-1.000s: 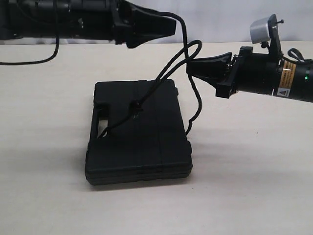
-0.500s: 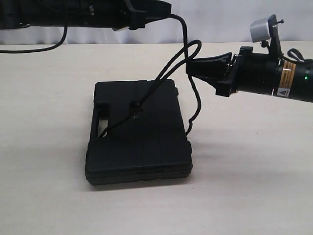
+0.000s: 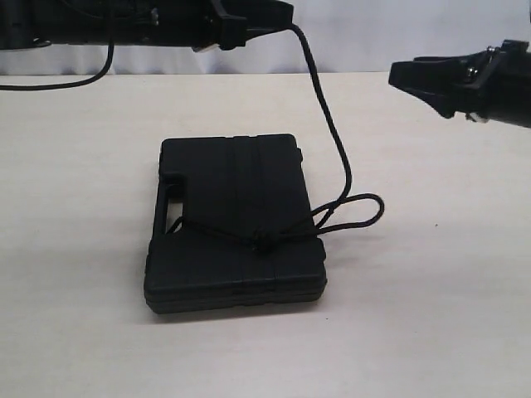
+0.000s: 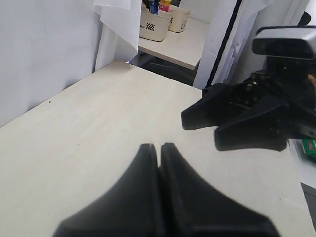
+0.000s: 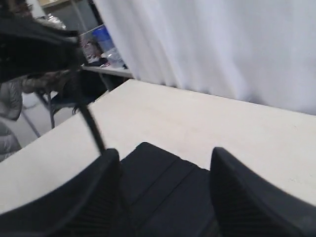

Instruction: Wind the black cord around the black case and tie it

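The black case point(image 3: 236, 207) lies flat in the middle of the table. The black cord point(image 3: 336, 141) hangs from my left gripper point(image 3: 286, 12), which is shut on its end high above the case's far right corner. The cord drops to a loose loop point(image 3: 358, 209) on the table right of the case, then crosses the lid near the front edge with a knot point(image 3: 261, 243). My right gripper point(image 3: 397, 75) stands open to the right, apart from the cord. In the right wrist view the open gripper point(image 5: 165, 152) frames the case point(image 5: 168, 192). In the left wrist view the gripper point(image 4: 159, 145) is shut.
The pale table point(image 3: 431, 290) spreads around the case. A thick black robot cable point(image 3: 50, 83) lies at the back left. A white curtain point(image 5: 222, 44) hangs behind the table. The left wrist view shows my right gripper point(image 4: 202, 131) across the table.
My right gripper opened, released the cord loop and drew back to the right. The loop fell onto the table beside the case and the knot slid toward the front edge. My left gripper shut on the cord.
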You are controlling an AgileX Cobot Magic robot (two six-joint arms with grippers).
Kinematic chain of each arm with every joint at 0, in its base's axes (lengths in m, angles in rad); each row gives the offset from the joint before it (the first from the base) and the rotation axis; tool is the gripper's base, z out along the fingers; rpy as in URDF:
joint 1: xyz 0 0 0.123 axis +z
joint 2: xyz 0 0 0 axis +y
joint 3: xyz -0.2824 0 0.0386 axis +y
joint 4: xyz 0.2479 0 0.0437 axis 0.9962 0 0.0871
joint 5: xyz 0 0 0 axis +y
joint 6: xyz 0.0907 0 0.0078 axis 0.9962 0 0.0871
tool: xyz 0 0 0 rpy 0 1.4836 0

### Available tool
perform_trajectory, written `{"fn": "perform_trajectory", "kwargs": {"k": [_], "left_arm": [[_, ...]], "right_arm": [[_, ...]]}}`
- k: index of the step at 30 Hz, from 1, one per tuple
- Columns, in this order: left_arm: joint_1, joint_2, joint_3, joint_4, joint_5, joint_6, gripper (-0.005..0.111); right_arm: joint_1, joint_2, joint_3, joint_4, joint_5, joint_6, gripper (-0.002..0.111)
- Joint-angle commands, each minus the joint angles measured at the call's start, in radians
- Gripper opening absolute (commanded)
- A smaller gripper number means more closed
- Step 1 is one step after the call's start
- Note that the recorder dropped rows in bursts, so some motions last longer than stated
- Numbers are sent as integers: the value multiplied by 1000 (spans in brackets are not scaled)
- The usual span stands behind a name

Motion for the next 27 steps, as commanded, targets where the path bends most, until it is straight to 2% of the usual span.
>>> {"fn": "perform_trajectory", "kwargs": {"k": [1,4,7,11,14,18,20,23,27], "left_arm": [[-2,0,-10,-13,12,-7,0],[-2,0,-10,-13,13,-7,0],[-2,0,-10,-13,13,-7,0],[-2,0,-10,-13,13,-7,0],[-2,0,-10,-13,13,-7,0],[-2,0,-10,-13,-11,-7,0],[-2,0,-10,-13,-47,-7,0],[-2,0,-10,-13,-60,-7,0],[-2,0,-10,-13,-47,-7,0]], "right_arm": [[161,-4,-3,-108,204,-76,50],[259,16,-3,-110,366,-83,50],[306,22,-3,-138,387,-112,50],[313,22,-3,-162,393,-102,50],[313,22,-3,-166,466,-38,47],[307,22,-3,-336,478,102,46],[307,22,6,-364,455,198,46],[307,22,33,-364,386,184,46],[310,22,56,-364,422,182,46]]}}
